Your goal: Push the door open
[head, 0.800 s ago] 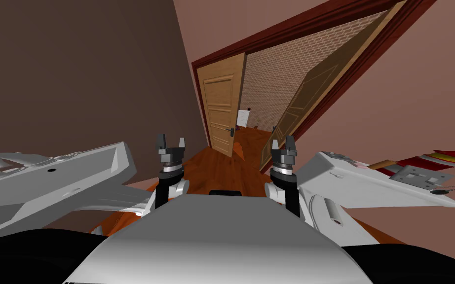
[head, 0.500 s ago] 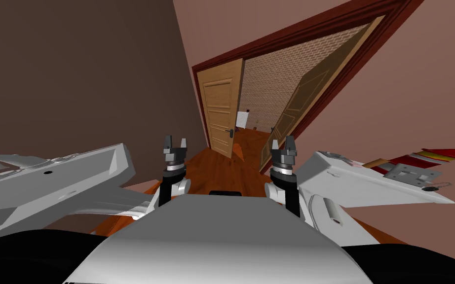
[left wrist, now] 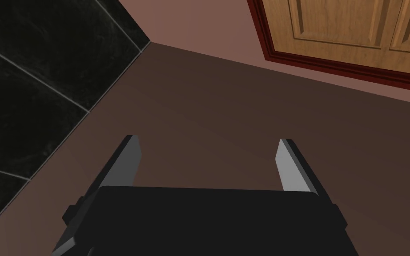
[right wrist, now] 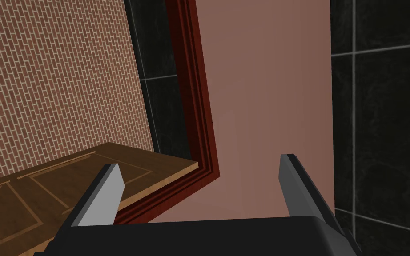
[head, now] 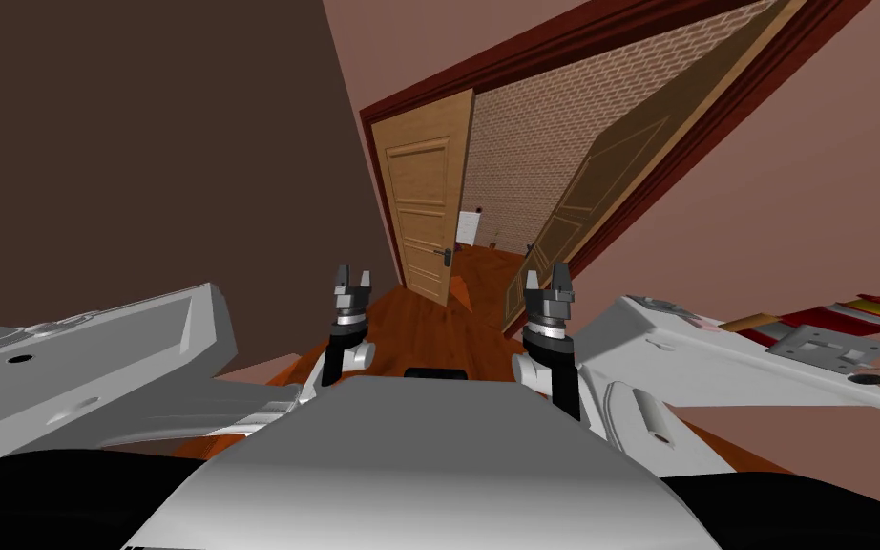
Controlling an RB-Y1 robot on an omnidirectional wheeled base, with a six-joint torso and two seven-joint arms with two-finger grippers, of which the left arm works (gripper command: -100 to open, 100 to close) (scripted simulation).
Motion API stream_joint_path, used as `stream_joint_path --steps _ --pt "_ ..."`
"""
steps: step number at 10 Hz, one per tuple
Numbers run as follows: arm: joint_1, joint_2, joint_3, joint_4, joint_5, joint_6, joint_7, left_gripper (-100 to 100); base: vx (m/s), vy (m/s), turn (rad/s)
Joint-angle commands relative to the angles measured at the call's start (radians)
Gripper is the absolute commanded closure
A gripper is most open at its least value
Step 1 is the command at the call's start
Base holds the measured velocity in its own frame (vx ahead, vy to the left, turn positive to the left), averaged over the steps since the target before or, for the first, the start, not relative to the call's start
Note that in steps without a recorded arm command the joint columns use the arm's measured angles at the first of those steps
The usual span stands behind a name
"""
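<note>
Where the head view looks ahead, you have the dark red door frame [head: 524, 62] with both leaves ajar. The left door leaf [head: 424, 205] stands at the frame's left side, with its handle [head: 446, 255] on the inner edge. The darker right door leaf [head: 600, 186] is swung away at the frame's right side. Through the frame a brick wall [head: 534, 143] shows. A small white thing [head: 468, 227] low against it is too small to name.

The left claw [head: 353, 283] and right claw [head: 548, 279] sit short of the frame, touching nothing. White furniture [head: 94, 363] flanks the floor [head: 429, 325] before the frame on both sides, cut off at the edges. On the right-hand piece lie a grey plate [head: 829, 349] and red and yellow items you can hardly make out.

In the left wrist view, the left claw [left wrist: 207, 141] stands wide and empty. It points at the dark brown wall [left wrist: 226, 115] beside the frame, where a corner of frame and leaf shows.

In the right wrist view, the right claw [right wrist: 200, 161] is wide and empty too. The right leaf's top edge lies inside the frame, just beyond one finger.
</note>
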Motion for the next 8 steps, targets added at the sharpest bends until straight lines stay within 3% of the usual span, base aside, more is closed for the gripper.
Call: stream_joint_path --steps 1,8 --pt "-0.022 0.005 -0.003 0.032 0.003 0.009 0.002 -100 0.067 0.017 -0.033" --pt "-0.143 0.021 -0.024 0.233 0.014 0.028 0.003 -100 0.084 0.022 -0.051"
